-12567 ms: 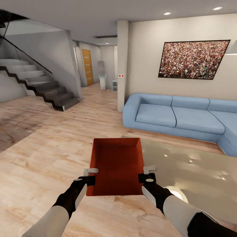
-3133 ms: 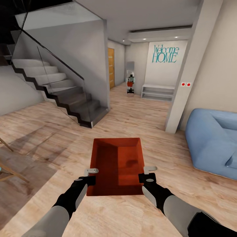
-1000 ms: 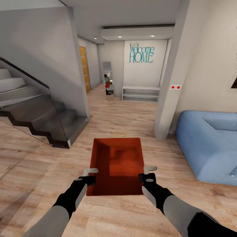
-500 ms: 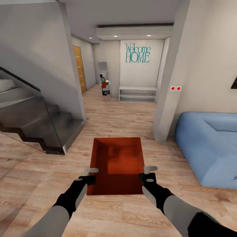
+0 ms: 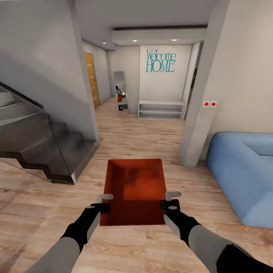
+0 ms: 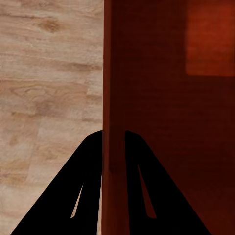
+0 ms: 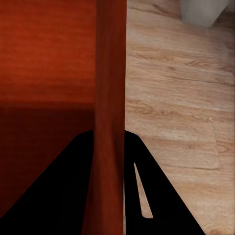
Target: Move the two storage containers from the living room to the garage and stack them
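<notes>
An orange-red storage container (image 5: 134,191) hangs level between both arms over the light wood plank floor (image 5: 144,136). The left gripper (image 5: 103,203) is clamped on its left wall, one finger inside and one outside; the right gripper (image 5: 170,200) grips the right wall likewise. A grey staircase (image 5: 45,151) stands to the left, a blue sofa (image 5: 242,174) to the right, and a "Welcome HOME" wall sign (image 5: 161,61) at the far end.

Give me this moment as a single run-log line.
place: living room, wood floor, hallway ahead | load: one orange bin | left gripper: shut on left wall | right gripper: shut on right wall | sofa at right
</notes>
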Motion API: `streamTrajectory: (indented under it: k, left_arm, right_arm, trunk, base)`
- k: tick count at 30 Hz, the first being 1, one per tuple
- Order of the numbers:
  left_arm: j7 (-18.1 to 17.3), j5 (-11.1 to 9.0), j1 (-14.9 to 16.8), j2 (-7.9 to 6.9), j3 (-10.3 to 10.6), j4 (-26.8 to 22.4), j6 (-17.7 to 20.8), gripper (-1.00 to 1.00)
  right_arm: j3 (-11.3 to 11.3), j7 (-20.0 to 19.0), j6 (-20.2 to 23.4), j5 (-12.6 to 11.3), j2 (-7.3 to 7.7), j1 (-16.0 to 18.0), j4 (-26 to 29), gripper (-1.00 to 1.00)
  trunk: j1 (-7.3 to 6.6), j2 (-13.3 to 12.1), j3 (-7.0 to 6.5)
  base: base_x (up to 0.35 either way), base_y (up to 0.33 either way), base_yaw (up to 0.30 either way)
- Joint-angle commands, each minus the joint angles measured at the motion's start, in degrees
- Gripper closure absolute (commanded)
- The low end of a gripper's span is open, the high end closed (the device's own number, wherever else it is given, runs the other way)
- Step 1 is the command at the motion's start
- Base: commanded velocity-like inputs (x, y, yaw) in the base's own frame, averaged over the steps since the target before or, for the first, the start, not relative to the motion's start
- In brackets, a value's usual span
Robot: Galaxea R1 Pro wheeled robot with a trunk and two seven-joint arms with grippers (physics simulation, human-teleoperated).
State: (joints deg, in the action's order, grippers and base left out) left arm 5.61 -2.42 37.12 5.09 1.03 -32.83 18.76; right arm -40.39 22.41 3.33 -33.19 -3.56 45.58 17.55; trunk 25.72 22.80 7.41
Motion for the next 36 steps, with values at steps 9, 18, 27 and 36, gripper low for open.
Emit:
streamTrajectory:
  k: [9,18,27,36]
  left_arm:
    - [0.6,0.1,0.1,0.01,0.3,-0.5,-2.4,1.00]
    - [0.6,0.1,0.1,0.01,0.3,-0.6,-2.4,1.00]
    - [0.6,0.1,0.1,0.01,0.4,-0.5,-2.4,1.00]
    - [0.6,0.1,0.1,0.01,0.4,-0.5,-2.4,1.00]
  right_arm:
    - [-1.1,0.7,0.4,-1.6,0.04,0.0,-0.2,1.00]
    - [-1.1,0.7,0.4,-1.6,0.04,0.0,-0.2,1.00]
    - [-1.1,0.7,0.4,-1.6,0.12,0.0,-0.2,1.00]
    - [-1.1,0.7,0.4,-1.6,0.04,0.0,-0.4,1.00]
  trunk:
    - [0.07,0.1,0.13]
    - [0.07,0.1,0.13]
    - [0.07,0.1,0.13]
    - [0.07,0.1,0.13]
  base:
    - [0.314,0.120,0.000]
    - [0.314,0.120,0.000]
    - [0.314,0.120,-0.007]
    - [0.314,0.120,-0.167]
